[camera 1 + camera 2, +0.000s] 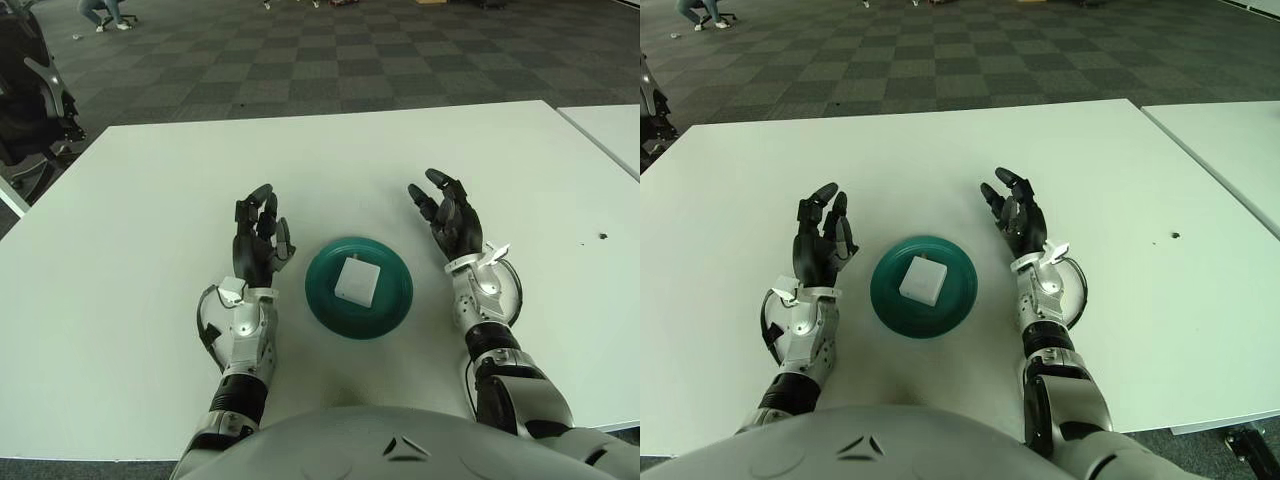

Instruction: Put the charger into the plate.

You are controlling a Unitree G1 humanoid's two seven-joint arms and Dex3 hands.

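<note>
A white table (140, 200) carries a green plate (323, 297) near its front edge.

You see a white charger (357, 280) on a dark teal plate (390, 310), both on a plain white desk (130, 220). Your left hand (260, 240) and right hand (448, 215) have black fingers above silver-grey wrists. The floor (330, 50) shows a grey checkered pattern.

Black left robot hand (260, 240) and right robot hand (447, 215), glossy and jointed. Silver-grey forearms with white tabs at the wrists, thin black cables looping alongside, black ribbed elbow bands. Grey rounded chest shell (400, 445) bearing small dark triangular marks.
</note>
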